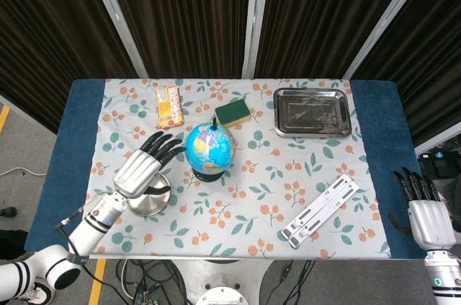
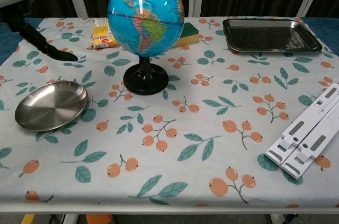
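Head and chest views of one moment at the surface (image 1: pixel 79 139), which was covered by a leaf-and-fruit patterned cloth. The left hand (image 1: pixel 142 166) hovered just left of the globe (image 1: pixel 209 148), apart from it, its fingers (image 1: pixel 160 146) spread and extended toward the sphere and holding nothing; in the chest view its white arm and dark fingers (image 2: pixel 59 53) showed at the upper left corner. The hand sat above the round steel dish (image 2: pixel 51 105), which lay on the cloth in front of and left of the globe's black base (image 2: pixel 145 81). The globe stood upright on that base near the middle of the cloth, within easy reach of the left hand, probably why that hand and not the other attended it. The right hand (image 1: pixel 425 208) was held off the right edge of the surface, well apart from everything, fingers extended upward and loosely apart, empty.

Behind the globe lay a green-and-yellow sponge (image 1: pixel 233 112) and, further left, an orange snack packet (image 1: pixel 168 107). A rectangular steel tray (image 1: pixel 312 112) occupied the far right corner; a folded white laptop stand (image 1: pixel 321 210) lay diagonally at the near right.
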`<state>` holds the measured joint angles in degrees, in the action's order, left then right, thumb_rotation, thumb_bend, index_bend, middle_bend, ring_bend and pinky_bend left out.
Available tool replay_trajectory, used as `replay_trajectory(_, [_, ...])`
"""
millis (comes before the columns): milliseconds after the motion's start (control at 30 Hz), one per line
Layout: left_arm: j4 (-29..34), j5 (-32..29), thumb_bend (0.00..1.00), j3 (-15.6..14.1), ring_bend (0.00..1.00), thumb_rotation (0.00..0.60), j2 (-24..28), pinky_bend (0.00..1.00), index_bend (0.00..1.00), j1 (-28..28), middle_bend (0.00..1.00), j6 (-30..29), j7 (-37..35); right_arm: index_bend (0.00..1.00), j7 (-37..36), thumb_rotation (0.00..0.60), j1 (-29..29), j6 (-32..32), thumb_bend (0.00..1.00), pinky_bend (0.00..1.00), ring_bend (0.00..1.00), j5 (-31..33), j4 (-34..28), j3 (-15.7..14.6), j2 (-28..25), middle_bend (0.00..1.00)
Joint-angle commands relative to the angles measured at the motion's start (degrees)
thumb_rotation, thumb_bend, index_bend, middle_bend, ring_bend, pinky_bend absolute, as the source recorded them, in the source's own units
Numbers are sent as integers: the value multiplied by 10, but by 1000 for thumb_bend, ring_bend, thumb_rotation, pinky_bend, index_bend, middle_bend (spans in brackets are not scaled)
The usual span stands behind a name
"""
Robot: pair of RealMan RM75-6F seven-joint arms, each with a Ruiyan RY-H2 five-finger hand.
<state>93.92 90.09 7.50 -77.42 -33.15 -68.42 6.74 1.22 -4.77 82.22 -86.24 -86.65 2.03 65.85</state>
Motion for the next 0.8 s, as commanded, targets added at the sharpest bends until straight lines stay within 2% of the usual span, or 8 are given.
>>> replay_trajectory(33, [0, 1, 42, 0, 57, 600, 8, 78, 175, 7, 107, -15, -9, 0, 2, 600, -1, -1, 216, 0, 0, 0, -1, 0, 0, 0])
replay_trajectory(400, [4, 39, 42, -2, 57, 600, 0, 78, 176, -5, 107, -34, -19, 0, 3, 600, -1, -4, 216, 0, 0, 1, 0, -1, 2, 0])
replay_trajectory(600, [9, 63, 42, -2, 57, 600, -20, 78, 175, -30, 108, -19, -18, 0, -2, 600, -2, -8, 217, 0, 0, 3, 4, -2, 5, 0])
replay_trajectory(800, [3, 54, 41, 1, 57, 600, -40, 78, 175, -52, 108, 8, -11, 0, -6, 600, -1, -6, 217, 0, 0, 2, 7, -1, 5, 0])
